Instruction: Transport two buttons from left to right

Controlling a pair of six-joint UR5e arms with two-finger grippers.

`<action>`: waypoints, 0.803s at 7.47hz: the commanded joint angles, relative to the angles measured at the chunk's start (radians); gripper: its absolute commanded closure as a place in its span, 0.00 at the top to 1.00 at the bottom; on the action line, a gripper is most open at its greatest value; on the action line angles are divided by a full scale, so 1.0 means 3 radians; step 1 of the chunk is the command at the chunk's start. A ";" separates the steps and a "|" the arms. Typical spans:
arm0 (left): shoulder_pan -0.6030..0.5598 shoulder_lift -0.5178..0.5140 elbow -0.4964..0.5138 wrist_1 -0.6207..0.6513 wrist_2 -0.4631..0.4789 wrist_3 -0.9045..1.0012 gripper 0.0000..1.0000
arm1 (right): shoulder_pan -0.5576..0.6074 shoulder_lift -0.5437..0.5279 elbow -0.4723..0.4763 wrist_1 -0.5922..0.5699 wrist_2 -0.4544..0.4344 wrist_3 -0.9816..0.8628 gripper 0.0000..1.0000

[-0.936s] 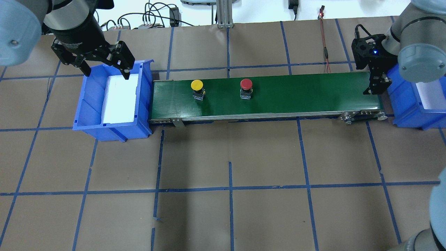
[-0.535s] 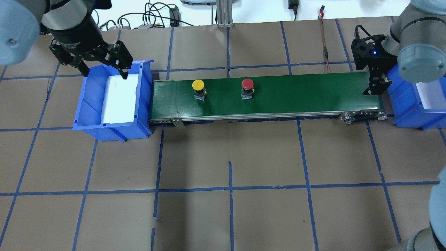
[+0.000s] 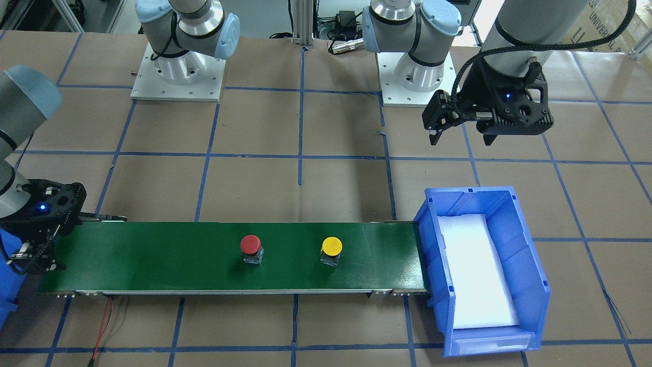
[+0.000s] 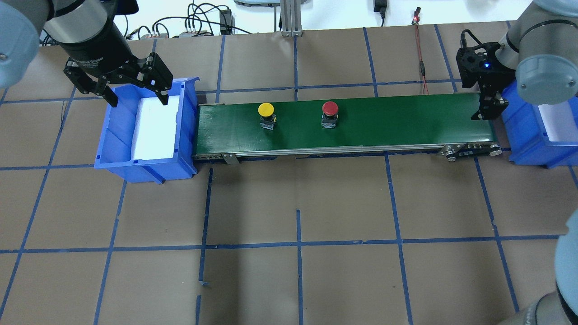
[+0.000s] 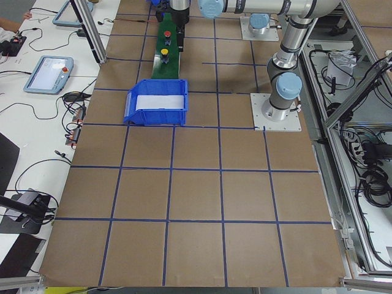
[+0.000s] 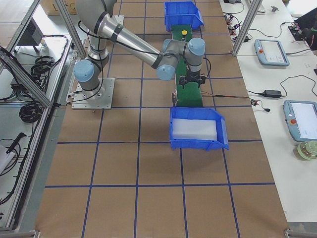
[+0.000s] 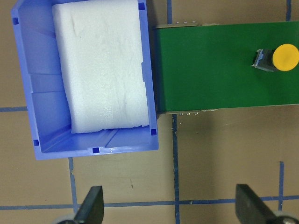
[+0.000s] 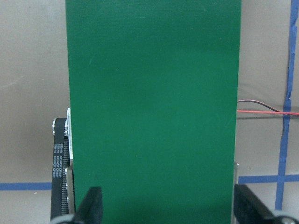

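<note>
Midway across belt's width, two buttons (image 4: pixel 266 109) (image 4: pixel 329 108)

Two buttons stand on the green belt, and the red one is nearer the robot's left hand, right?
No. The yellow button is nearer the left hand; the red button stands farther along the green belt. The overhead view shows it.

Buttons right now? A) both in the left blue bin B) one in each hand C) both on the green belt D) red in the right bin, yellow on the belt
C: the yellow button and the red button both stand on the green belt, apart from each other.
</note>
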 commanded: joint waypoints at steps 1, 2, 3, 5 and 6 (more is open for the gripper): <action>-0.0003 0.0012 -0.0012 -0.0008 0.0005 -0.0014 1.00 | 0.0000 -0.0017 0.0002 0.0008 0.0000 0.0009 1.00; -0.0003 -0.0008 -0.0007 0.0032 -0.0020 -0.0034 1.00 | 0.0000 -0.0017 0.0002 0.0018 0.0000 0.0009 1.00; -0.0003 0.0012 -0.0012 0.0008 0.0005 -0.0024 1.00 | 0.0000 -0.0022 0.0002 0.0023 0.0000 0.0004 1.00; -0.0008 0.0023 -0.0012 -0.0018 0.0005 -0.0019 1.00 | 0.0000 -0.0037 0.0002 0.0038 0.0000 0.0009 1.00; 0.0012 0.0028 -0.0007 0.0002 -0.0020 -0.0029 1.00 | 0.0000 -0.0037 -0.0008 0.0038 0.0000 0.0009 1.00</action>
